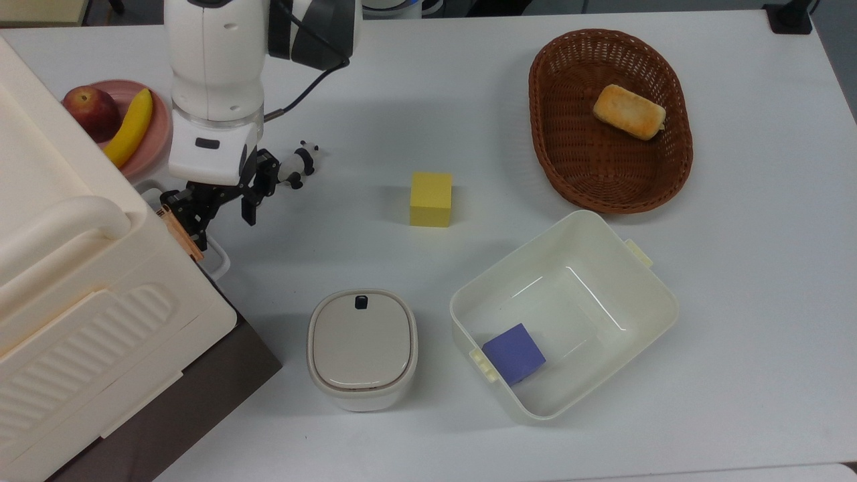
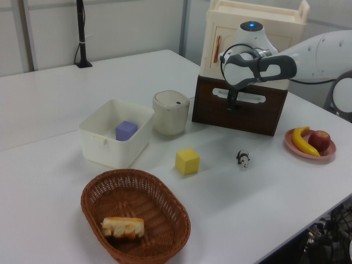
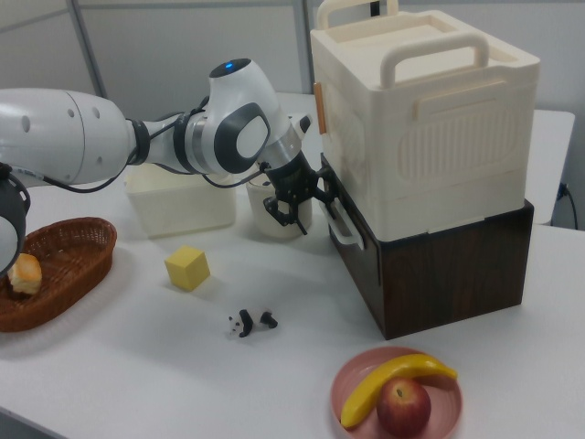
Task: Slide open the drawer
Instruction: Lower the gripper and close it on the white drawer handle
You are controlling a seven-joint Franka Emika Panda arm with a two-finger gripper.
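The gripper (image 1: 221,207) hangs with fingers spread apart around the drawer's (image 2: 239,113) white handle (image 3: 343,230), gripping nothing.

top view looks straight down; left and right views face the table (image 1: 736,268) from opposite sides.
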